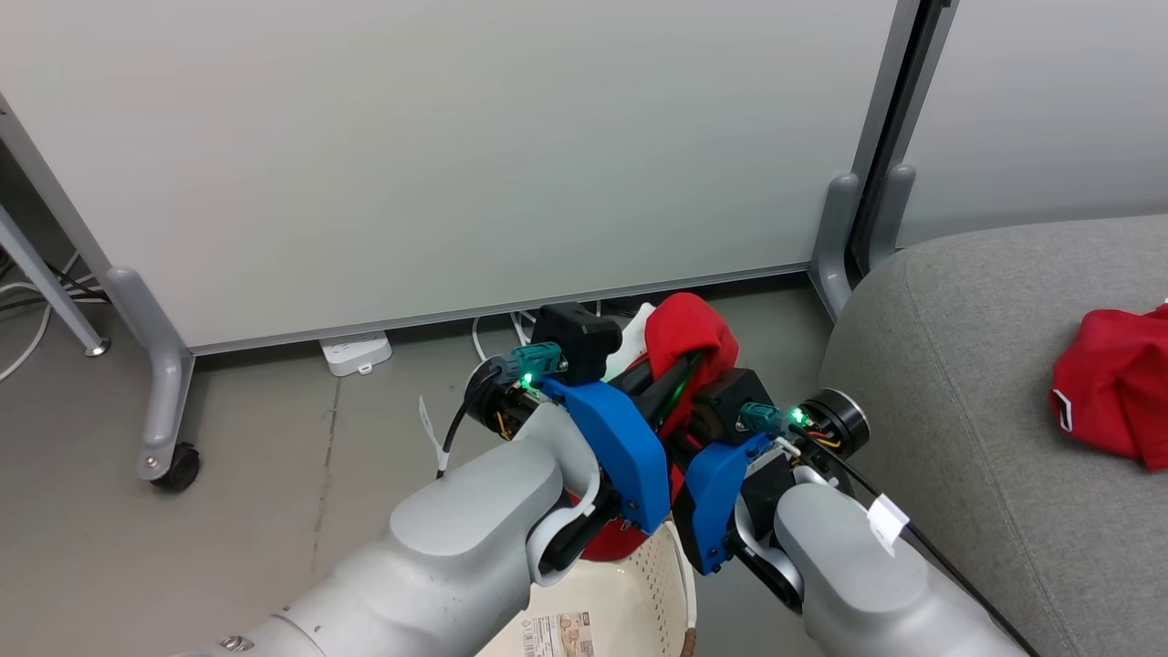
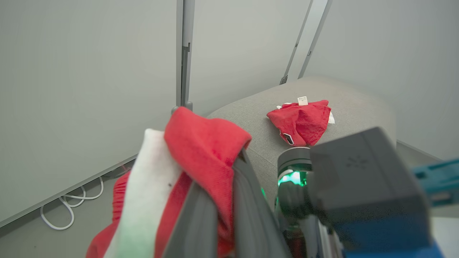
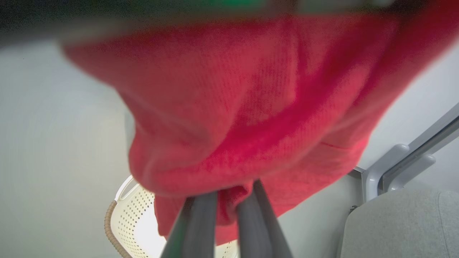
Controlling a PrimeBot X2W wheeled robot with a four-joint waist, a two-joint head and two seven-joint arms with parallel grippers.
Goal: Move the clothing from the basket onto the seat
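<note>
Holding the red garment [image 1: 689,333] up above the basket [image 1: 639,593], you've got both arms on it. Your left pincer [image 2: 224,200] is clenched on the cloth, with red fabric and a white band draped over its fingers. Your right pincer [image 3: 233,191] is clenched too, its two dark fingers close together with a lower fold of the same garment nipped between them. The basket's perforated white wall sits below the arms. To your right, the grey sofa [image 1: 958,365] carries the second red garment [image 1: 1109,388], crumpled on the cushion, well apart from the held one. Pale partition panels [image 1: 456,155] stand behind, with a power strip [image 1: 354,353] at their foot.
</note>
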